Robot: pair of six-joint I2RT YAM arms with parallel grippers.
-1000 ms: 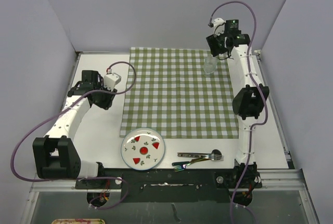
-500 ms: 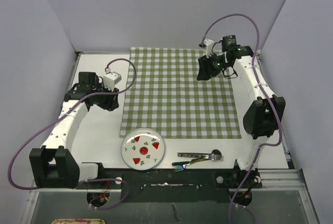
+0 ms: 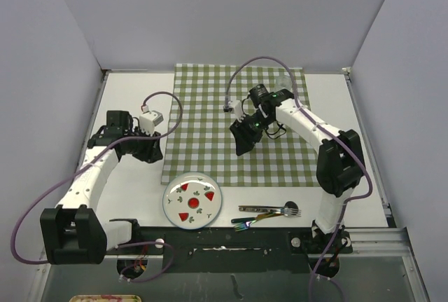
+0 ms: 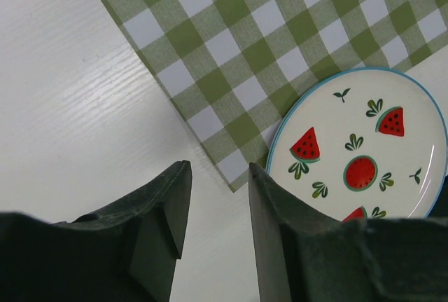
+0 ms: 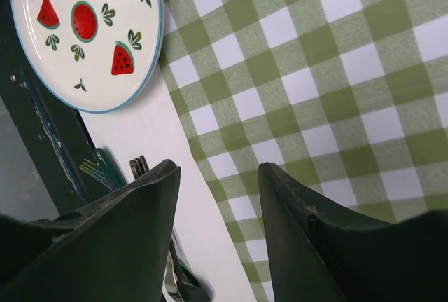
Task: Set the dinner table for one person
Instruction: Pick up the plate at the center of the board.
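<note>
The white dinner table [image 3: 364, 141] carries a green-and-white checked cloth [image 3: 210, 106]. A white plate with watermelon prints [image 3: 192, 202] lies on the table at the cloth's near left corner. It also shows in the left wrist view [image 4: 364, 155] and the right wrist view [image 5: 84, 29]. Cutlery [image 3: 269, 212] lies near the front edge, right of the plate, and shows in the right wrist view [image 5: 115, 170]. My left gripper [image 3: 150, 151] [image 4: 217, 176] is open and empty above bare table beside the cloth's left edge. My right gripper [image 3: 243, 142] [image 5: 218, 169] is open and empty over the cloth's middle.
A clear glass [image 3: 283, 80] stands on the cloth's far right corner. Purple cables loop from both arms. Grey walls close the table on three sides. The black base rail [image 3: 224, 242] runs along the near edge.
My right arm swung from the glass at the far right corner to the middle of the cloth, leaving the glass standing. My left gripper moved slightly nearer, toward the plate.
</note>
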